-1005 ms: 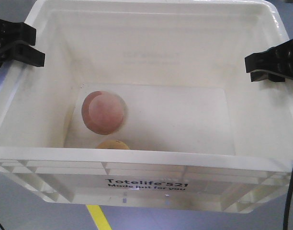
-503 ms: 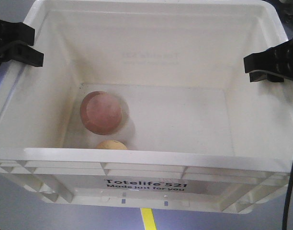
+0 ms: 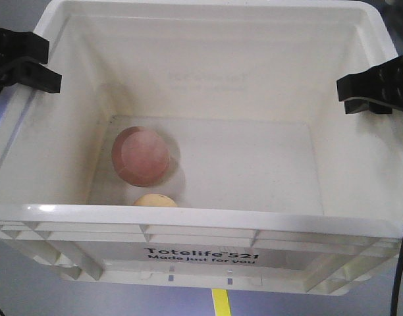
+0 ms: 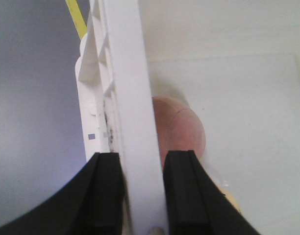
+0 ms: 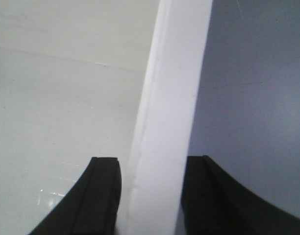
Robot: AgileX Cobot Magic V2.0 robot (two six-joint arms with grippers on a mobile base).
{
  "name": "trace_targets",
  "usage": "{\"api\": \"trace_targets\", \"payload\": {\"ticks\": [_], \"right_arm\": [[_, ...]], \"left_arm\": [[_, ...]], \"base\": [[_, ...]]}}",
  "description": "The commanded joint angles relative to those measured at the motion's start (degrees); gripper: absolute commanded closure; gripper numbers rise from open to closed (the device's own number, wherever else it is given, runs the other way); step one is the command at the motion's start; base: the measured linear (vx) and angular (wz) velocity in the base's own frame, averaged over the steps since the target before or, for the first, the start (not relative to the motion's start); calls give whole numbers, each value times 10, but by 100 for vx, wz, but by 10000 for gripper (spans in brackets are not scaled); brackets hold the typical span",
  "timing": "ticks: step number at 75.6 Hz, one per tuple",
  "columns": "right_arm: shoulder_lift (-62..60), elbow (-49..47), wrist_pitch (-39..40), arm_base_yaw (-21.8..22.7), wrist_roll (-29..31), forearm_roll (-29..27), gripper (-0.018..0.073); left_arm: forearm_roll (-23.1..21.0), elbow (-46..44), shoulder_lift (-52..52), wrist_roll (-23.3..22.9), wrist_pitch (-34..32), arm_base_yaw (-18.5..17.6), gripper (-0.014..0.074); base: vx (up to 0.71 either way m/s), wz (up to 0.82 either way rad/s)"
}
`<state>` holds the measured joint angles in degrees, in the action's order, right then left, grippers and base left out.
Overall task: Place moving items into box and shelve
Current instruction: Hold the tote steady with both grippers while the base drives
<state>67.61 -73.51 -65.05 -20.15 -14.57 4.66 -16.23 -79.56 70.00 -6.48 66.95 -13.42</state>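
Gripping the box (image 3: pixel 208 220) by its side rims, both arms are holding it over a grey floor (image 3: pixel 30 296) marked with a yellow stripe (image 3: pixel 221 301). The left gripper (image 4: pixel 142 166) is clamping the left rim, one finger inside the wall and one outside. The right gripper (image 5: pixel 152 169) is clamping the right rim the same way. The ball (image 3: pixel 140 156) is lying on the box's bottom toward the left wall. The yellow object (image 3: pixel 155 200) is sitting just in front of it, half hidden behind the near rim.
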Motion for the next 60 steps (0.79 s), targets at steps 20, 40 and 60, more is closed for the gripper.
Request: {"api": "trace_targets", "payload": {"ticks": [20,40,60], "right_arm": [[-16,-25,49,3,-8,27,565],[-16,-25,49,3,-8,27,565],[-16,-25,49,3,-8,27,565]], "left_arm": [[-53,-30,-24,4,-59,-5,599],[-53,-30,-24,4,-59,-5,599],[-53,-30,-24,4,-59,-5,599]], "base": [[7,18],[13,18],[20,9]]}}
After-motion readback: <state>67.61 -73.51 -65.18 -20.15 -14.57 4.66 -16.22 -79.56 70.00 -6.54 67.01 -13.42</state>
